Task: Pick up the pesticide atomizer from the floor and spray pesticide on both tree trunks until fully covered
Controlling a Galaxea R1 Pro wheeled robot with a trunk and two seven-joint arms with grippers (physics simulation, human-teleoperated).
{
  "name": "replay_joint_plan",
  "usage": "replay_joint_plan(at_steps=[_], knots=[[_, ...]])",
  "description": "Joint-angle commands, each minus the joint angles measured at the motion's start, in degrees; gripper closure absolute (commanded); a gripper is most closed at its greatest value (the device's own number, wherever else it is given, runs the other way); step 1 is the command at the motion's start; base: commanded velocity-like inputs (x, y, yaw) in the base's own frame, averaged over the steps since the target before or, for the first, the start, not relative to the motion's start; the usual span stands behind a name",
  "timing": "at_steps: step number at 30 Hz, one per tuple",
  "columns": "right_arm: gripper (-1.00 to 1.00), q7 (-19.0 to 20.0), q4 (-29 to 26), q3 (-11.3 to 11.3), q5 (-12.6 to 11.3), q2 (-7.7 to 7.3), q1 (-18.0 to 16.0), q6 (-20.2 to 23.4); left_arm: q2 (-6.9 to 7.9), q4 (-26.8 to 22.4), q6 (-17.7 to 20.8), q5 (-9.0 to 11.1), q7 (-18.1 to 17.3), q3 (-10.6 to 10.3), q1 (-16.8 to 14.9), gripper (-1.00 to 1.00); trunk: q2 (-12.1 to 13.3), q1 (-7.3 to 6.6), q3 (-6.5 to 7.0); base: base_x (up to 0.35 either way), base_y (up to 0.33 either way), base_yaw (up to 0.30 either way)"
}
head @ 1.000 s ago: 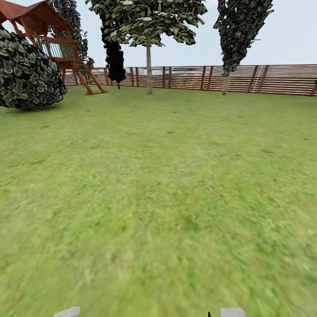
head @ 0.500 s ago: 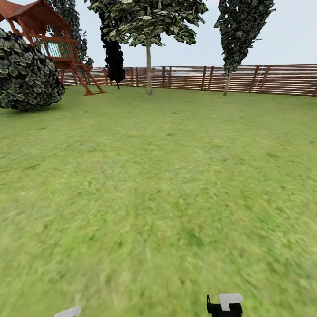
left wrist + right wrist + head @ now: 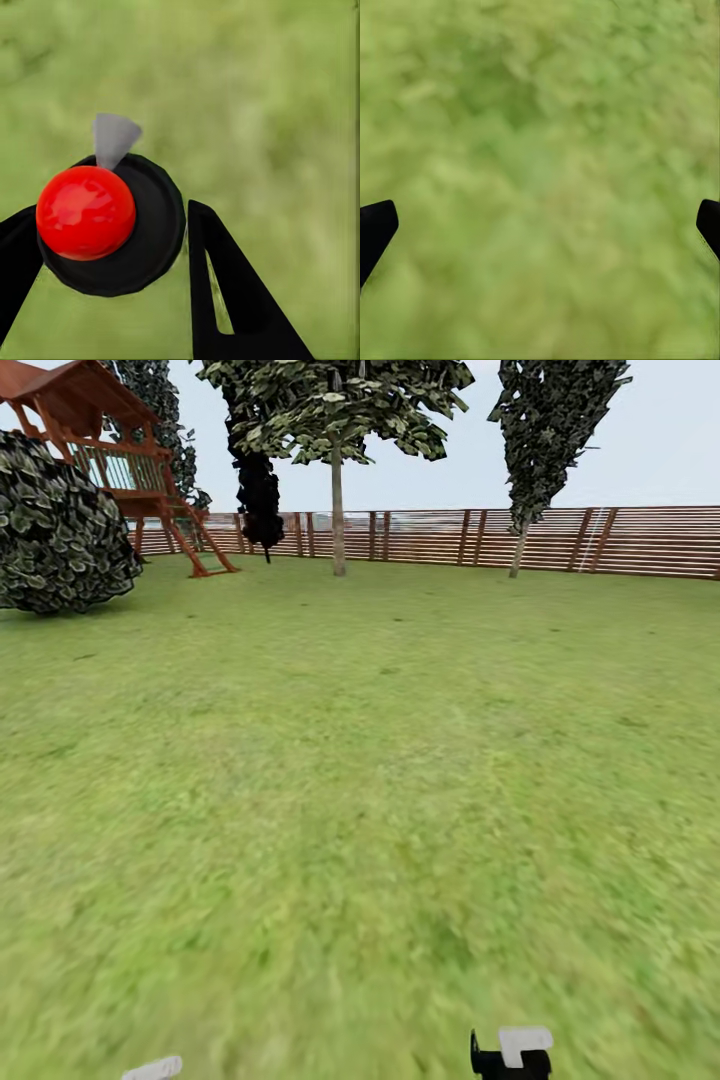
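Carrying the atomizer toward the trees

Our left end effector [image 3: 112,247] is closed on the pesticide atomizer [image 3: 112,225], red knob up; the right end effector [image 3: 540,225] hangs wide open, empty, over the grass [image 3: 360,780]. The bare-trunked tree [image 3: 338,510] stands far off by the fence [image 3: 600,540], so we judge driving closer comes next. We see no readable writing.

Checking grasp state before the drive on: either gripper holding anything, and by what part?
Left gripper: its fingers flank the atomizer at its black round body under the red cap; firm contact cannot be told. Right gripper: fingers wide apart over grass, nothing held.
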Motion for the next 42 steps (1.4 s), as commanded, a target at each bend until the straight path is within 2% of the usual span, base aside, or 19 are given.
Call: replay_joint_plan(at_steps=[1, 42], knots=[[-1.0, -0.2, 0.1, -0.5, 0.6, -0.04, 0.0, -0.1, 0.02, 0.0, -0.2, 0.5, 0.0, -0.5, 0.0, 1.0, 0.0, 0.03, -0.05, 0.34, 0.0, 0.0], [-1.0, -0.5, 0.1, -0.6, 0.3, 0.09, 0.0, -0.1, -0.08, 0.0, -0.1, 0.1, -0.1, -0.5, 0.0, 1.0, 0.0, 0.03, -0.05, 0.34, 0.0, 0.0]])
